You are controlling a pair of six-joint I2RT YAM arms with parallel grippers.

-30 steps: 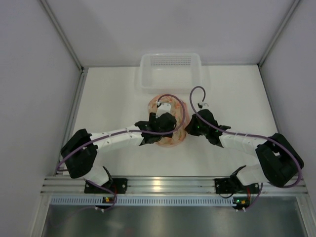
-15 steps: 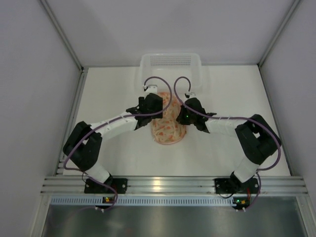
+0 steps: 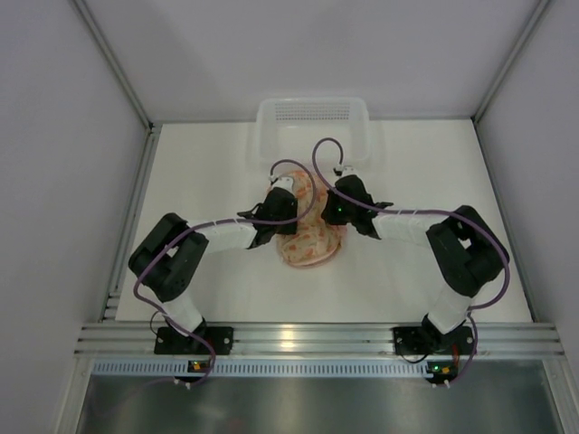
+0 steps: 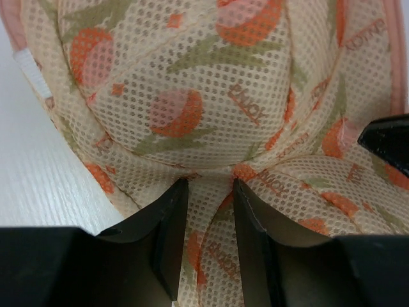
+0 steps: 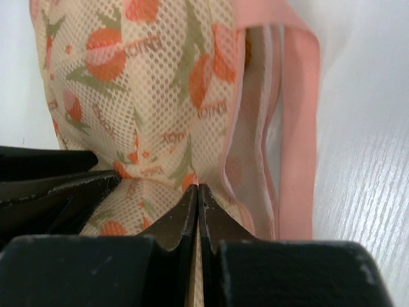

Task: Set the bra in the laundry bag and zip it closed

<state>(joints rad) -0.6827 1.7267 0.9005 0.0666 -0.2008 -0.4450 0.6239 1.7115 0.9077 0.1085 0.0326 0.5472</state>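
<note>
laundry bag (image 4: 192,109) fold between left jaws; right jaws closed at its edge.

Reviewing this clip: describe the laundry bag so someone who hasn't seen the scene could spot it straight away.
On the white table, look just in front of the white slotted basket at the far edge. The laundry bag is the soft rounded pouch there. Unlike the plain basket, it is cream mesh printed with orange-pink flowers, edged in pink.

Seen from overhead at the near edge, facing down on the table (image 3: 199,181); from each wrist, very close on the laundry bag (image 4: 192,96) (shared by all three), seemingly from opposite sides.
</note>
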